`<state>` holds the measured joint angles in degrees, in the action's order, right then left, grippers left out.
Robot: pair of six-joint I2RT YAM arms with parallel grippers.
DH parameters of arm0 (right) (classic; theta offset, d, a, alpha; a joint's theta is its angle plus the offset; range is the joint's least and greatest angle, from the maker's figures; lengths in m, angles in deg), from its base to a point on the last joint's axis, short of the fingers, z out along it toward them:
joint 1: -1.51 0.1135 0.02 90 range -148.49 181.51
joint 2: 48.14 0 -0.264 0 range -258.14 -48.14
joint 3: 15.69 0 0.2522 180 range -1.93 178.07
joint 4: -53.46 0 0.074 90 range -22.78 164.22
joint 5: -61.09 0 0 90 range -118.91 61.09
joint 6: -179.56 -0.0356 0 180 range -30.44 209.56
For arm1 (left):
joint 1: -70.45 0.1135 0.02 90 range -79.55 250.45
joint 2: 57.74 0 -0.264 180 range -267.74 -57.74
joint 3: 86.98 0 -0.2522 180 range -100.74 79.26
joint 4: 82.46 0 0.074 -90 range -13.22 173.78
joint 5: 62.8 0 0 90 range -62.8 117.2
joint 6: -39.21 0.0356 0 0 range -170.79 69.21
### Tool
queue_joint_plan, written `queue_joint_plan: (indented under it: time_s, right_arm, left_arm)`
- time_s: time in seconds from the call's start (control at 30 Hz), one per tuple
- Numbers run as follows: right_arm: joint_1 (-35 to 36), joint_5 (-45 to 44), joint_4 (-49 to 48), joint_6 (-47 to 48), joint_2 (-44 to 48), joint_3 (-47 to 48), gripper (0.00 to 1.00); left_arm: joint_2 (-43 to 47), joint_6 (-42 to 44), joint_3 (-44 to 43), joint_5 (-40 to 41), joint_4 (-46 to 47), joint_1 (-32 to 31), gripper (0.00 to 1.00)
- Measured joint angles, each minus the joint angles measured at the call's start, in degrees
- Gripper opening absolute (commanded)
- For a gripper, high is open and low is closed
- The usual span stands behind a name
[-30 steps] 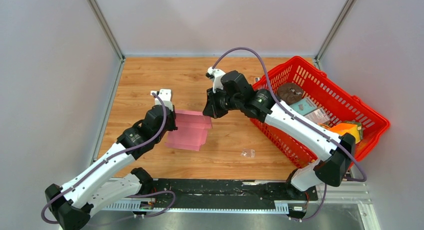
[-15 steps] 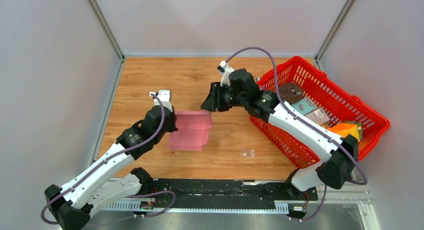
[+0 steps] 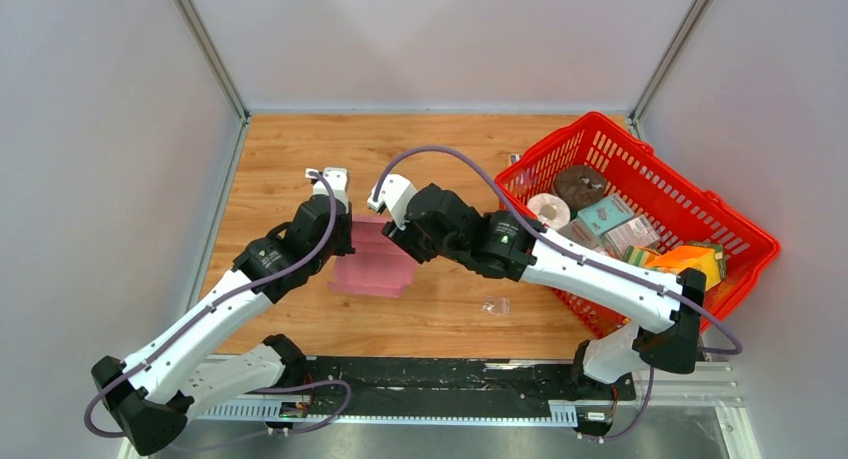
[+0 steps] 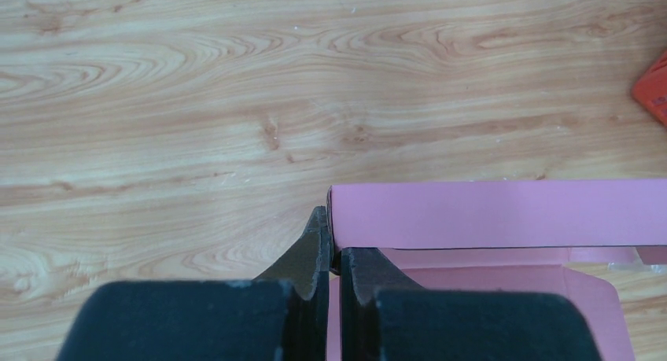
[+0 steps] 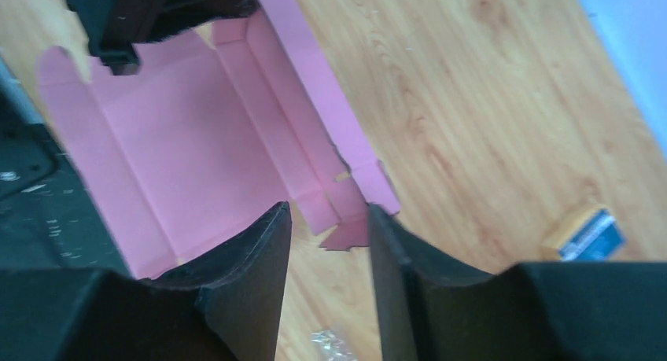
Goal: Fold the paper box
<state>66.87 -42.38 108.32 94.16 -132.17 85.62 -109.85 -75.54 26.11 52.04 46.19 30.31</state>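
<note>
Raising the long side wall looks like the step in hand, and doing it well depends on the two arms sharing the work. The paper box (image 3: 375, 264) is held opened out above the table (image 3: 300, 149), left of centre between the arms and well apart from the red basket (image 3: 745, 244). The left end effector (image 4: 332, 255) is pinched narrow at the near corner of the wall that already stands upright, apparently with the thin card between its fingers. The right end effector (image 5: 326, 215) hovers over the opposite end with its fingers parted partway and nothing between them, just above the small die-cut tabs (image 5: 354, 188) at that corner. My judgement is that the left grip should act only as an anchor, holding the wall on its crease without pulling, since card this thin buckles or tears easily. The right arm should come down onto the tabbed corner, not the flat floor panel, and turn the tabs along their scored lines. Pressing off the crease would bend the panel, and a hard push could slide the whole blank out of the left pinch.
</note>
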Motion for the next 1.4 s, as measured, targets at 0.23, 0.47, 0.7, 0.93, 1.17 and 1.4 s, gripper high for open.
queue_joint_plan:
  time_s: [0.23,0.47,0.7,0.93,1.17,1.4]
  right_arm:
    - [2.01,-11.85,-0.28,6.62,-3.15,-0.15,0.37]
    - [2.05,-13.51,-0.7,7.96,-5.29,0.11,0.09]
    - [2.64,-14.62,0.24,0.52,-8.33,4.5,0.0]
    - [2.82,-19.21,2.86,-20.87,-12.09,9.07,0.37]
    - [2.36,-18.67,-0.57,-23.15,-9.44,6.56,0.55]
    - [-2.12,-9.2,-2.54,-22.01,-0.11,0.44,0.58]
  left_arm:
    - [-0.83,0.42,-0.85,-0.74,-2.51,0.15,0.0]
    - [-0.74,0.46,-0.85,-1.03,-3.54,0.37,0.0]
    - [-0.48,-1.14,-1.03,1.01,-4.07,0.72,0.0]
    - [-0.81,-5.07,-1.03,3.17,-4.72,0.9,0.0]
    - [-1.03,-6.75,-1.03,2.82,-4.2,0.76,0.0]
    - [-0.04,-6.88,-1.03,2.93,-3.74,0.74,0.0]
